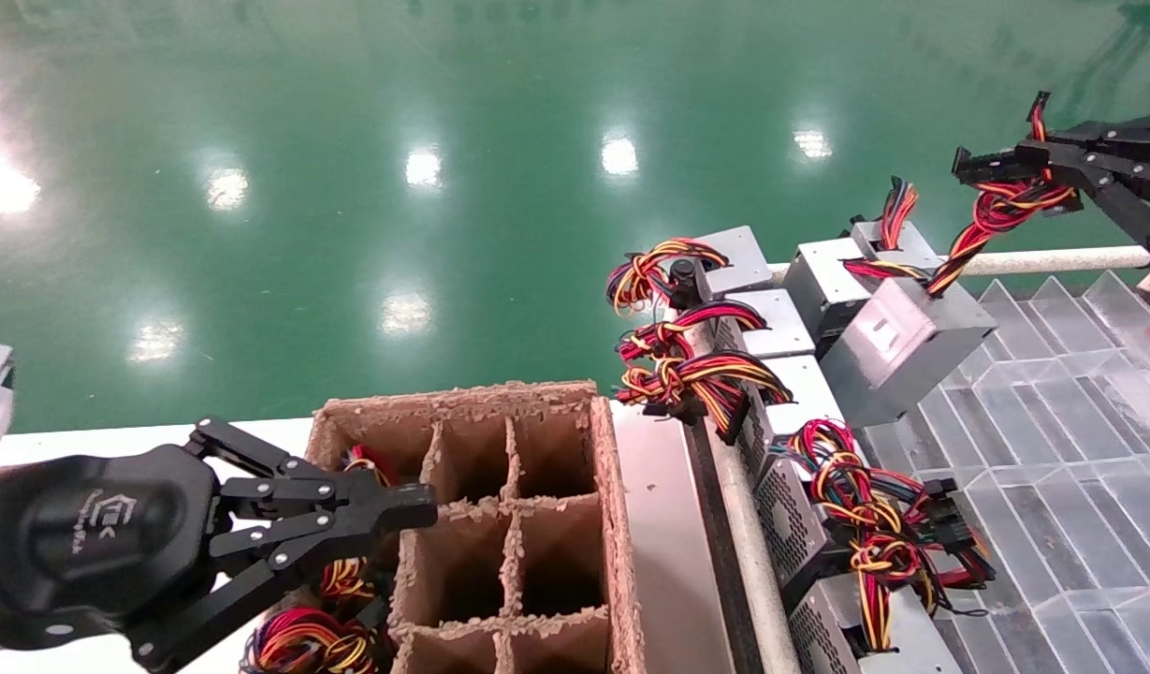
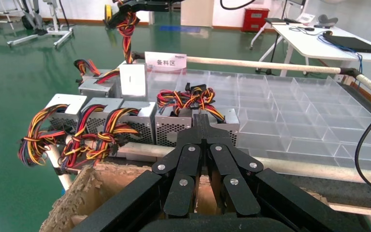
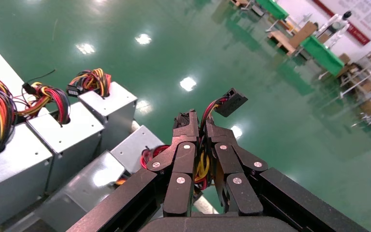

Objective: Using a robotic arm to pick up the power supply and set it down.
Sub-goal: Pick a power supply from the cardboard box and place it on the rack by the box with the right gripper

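Observation:
My right gripper (image 1: 982, 168) (image 3: 199, 126) is raised at the far right, shut on the red, yellow and black wire bundle (image 1: 991, 211) of one power supply (image 1: 897, 346). That silver-grey box hangs tilted from its wires over the edge of the clear tray; the left wrist view shows it as a pale box (image 2: 132, 79). Several more power supplies (image 1: 799, 505) with wire bundles lie in a row beside it. My left gripper (image 1: 420, 510) (image 2: 203, 123) is shut and holds nothing, low at the left over the cardboard box.
A brown cardboard divider box (image 1: 612, 487) stands in front, with wire bundles (image 1: 303, 641) in its left cells. A clear partitioned tray (image 1: 1052, 449) fills the right side, bordered by a white rail (image 1: 1052, 260). Green floor lies beyond.

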